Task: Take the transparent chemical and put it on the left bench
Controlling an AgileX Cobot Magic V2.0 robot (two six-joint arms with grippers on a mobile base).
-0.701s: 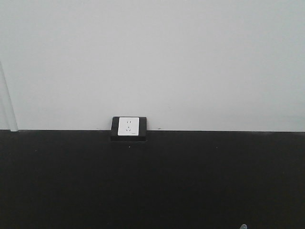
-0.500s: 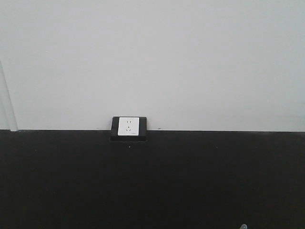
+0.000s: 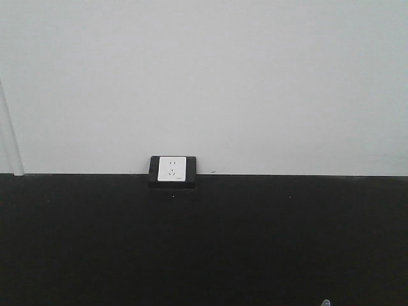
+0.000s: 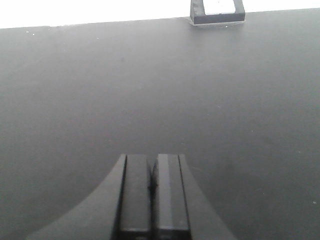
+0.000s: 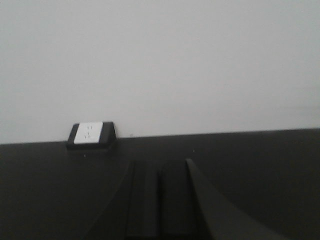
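Transparent chemical hard to confirm, just a pale tip (image 3: pixel 326 303) at the bottom edge, left pincer (image 4: pixel 151 186) closed over dark worktop (image 4: pixel 225 100), right pincer (image 5: pixel 159 200) likewise closed, both empty.

Socket (image 3: pixel 172 171) at bench (image 3: pixel 204 242) rear edge, against wall (image 3: pixel 204 76) (left of centre).

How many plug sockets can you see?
1. The white socket sits in a black frame where the white wall meets the black bench, left of centre. More may lie outside the views.
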